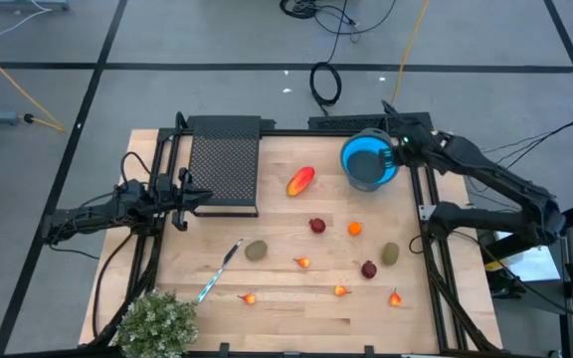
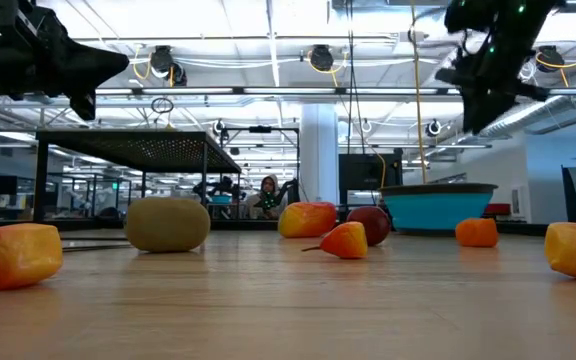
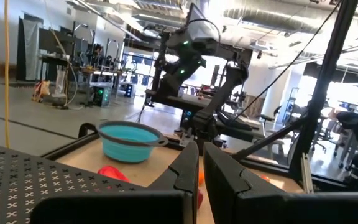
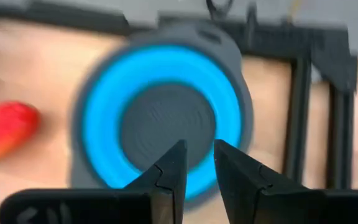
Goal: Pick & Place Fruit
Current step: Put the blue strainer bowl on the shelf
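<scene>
The fruit lies spread over the wooden table: a long red-orange piece, two dark red balls, two olive ovals, an orange bit and several small orange-red bits. A blue bowl with a grey bottom stands at the far right. My right gripper hovers above the bowl, slanting down, open and holding nothing. My left gripper is shut and waits raised at the table's left.
A black perforated rack stands at the far left. A blue-handled knife lies near the middle left, and a bushy green plant fills the near left corner. A black frame borders the table.
</scene>
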